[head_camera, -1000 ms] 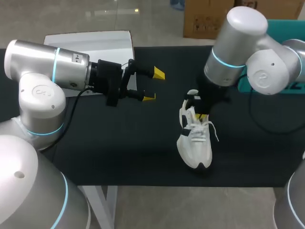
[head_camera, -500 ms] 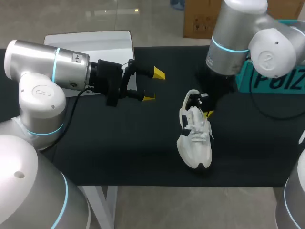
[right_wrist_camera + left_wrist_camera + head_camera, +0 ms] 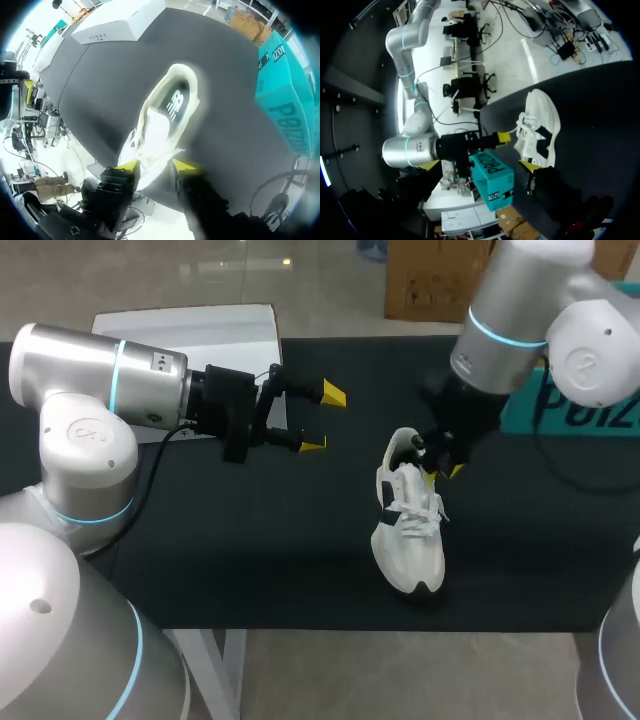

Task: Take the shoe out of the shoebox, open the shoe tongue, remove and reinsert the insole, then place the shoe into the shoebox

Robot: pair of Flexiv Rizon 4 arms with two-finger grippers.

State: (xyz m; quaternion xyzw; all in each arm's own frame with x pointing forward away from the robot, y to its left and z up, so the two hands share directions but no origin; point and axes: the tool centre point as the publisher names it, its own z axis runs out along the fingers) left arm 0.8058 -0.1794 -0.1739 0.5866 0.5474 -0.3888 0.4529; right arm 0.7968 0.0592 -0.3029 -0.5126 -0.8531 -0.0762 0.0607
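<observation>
The white lace-up sneaker is sitting upright on the black bench, out of any box, with its toe pointing at the near edge. Just past its open collar, the right end effector is hovering with its yellow tips parted, gripping nothing. Farther left, the left end effector is hanging wide open and empty. At the back right a teal cardboard box is lying. An off-centre descent risks snagging the loose laces or shoving the sneaker over the edge.

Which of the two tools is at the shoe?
The right tool, at the white shoe; the left tool hangs open, well apart from it.
</observation>
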